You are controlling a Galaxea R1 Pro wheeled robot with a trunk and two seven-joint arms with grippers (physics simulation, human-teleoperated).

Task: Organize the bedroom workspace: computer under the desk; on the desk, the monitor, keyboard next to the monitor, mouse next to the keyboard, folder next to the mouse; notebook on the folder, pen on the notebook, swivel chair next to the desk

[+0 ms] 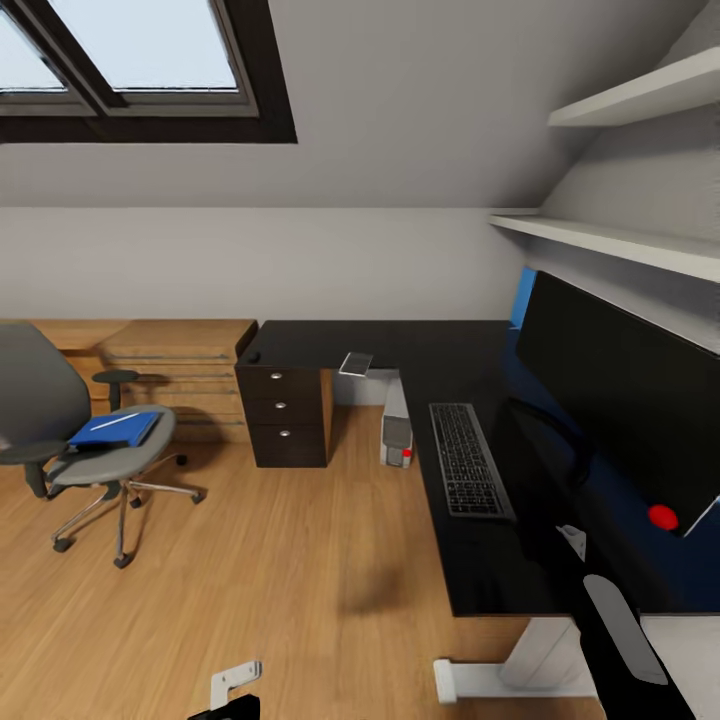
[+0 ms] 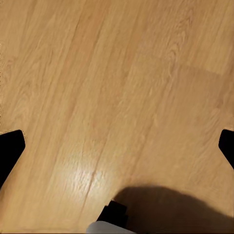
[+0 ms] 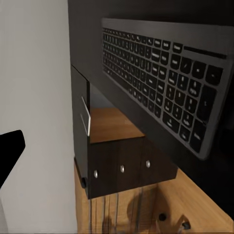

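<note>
An attic bedroom with a skylight, sloped grey walls and a light wooden floor (image 1: 280,560); the black L-shaped desk (image 1: 460,560) serves as landmark. Well to the left of the desk stands the swivel chair (image 1: 95,450), and on its seat lies the blue folder (image 1: 115,430) with a thin pale streak across it, perhaps the pen. On the desk's far corner sits a small dark lump, probably the mouse (image 1: 254,357), and a pale flat object (image 1: 356,363) lies at the inner edge. The computer (image 1: 396,432) stands under the desk. The keyboard (image 1: 468,460) lies on top, and the monitor (image 1: 625,400) is beside it to the right. The folder looks thin, light and bendy, best pinched at an overhanging edge. Left gripper (image 2: 117,146): fingers spread wide over bare floor, empty. Right gripper: one fingertip shows, so I cannot tell.
</note>
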